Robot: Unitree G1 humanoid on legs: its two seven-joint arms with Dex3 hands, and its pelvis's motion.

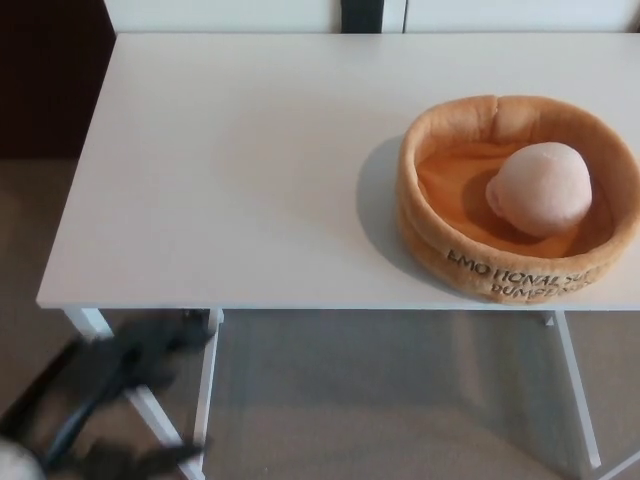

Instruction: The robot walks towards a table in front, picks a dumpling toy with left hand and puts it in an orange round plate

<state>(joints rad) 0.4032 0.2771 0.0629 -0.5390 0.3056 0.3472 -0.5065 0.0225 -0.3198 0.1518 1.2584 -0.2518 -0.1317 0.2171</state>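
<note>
"EMOTIONAL… DUMPLI…" on plate wall [500, 275]

Lay bare across the whole left and middle of the white table [230, 170], open from the near edge to the far one. Stood in the way only at the right: a soft orange round plate [432, 240] with a raised wall, close to the near edge, holding a dumpling toy [540, 188] inside. Hung blurred below the table's near-left corner, clear of the tabletop: the left hand [130, 360].
</note>
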